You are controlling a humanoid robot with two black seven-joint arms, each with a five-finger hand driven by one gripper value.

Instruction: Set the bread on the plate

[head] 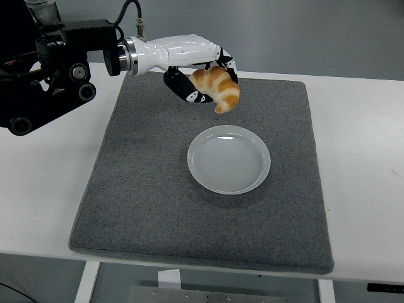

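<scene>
The left hand (pixel 201 79) had its fingers curled around the bread (pixel 218 88) and held it tight. The bread was a golden roll with brown stripes. It hung in the air above the grey mat (pixel 145 189), near the mat's far edge. It touched nothing but the hand.

The plate (pixel 228 159) was white and round and had nothing on it. It sat on the mat, near the middle. From the plate, the bread was at about 12 o'clock, a bit toward 11, and apart from it. The mat lay on the white surface (pixel 366 158). The right hand was not in view.

To do this step well, the hand should bring the bread toward 6 o'clock until it is right over the middle of the plate. Then it should go down slowly and let go only when the bread is low, so the bread does not roll off the rim
</scene>
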